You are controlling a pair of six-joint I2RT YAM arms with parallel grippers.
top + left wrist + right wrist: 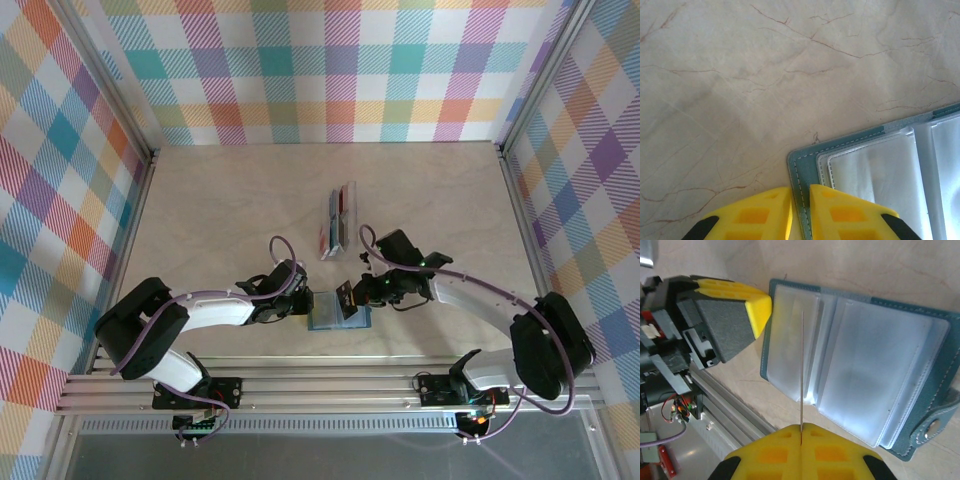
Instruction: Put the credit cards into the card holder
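Top view: one card holder (325, 320) lies open between the left gripper (303, 303) and the right gripper (352, 298). Loose credit cards (338, 222) overlap beyond it, count unclear.

Left wrist: the left gripper (801, 215) is part open at the holder's teal edge.

Right wrist: the right gripper (801, 432) is clamped on one card (801, 365), edge-on over the open holder.

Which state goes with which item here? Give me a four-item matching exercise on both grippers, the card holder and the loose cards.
Items:
1. left gripper
2. right gripper
3. card holder
4. loose cards

States:
A. lying open, clear sleeves up
B. shut on a card held edge-on
C. clustered farther from the arms
D. part open at the holder's teal edge

Pairs: 1-D, 2-B, 3-A, 4-C
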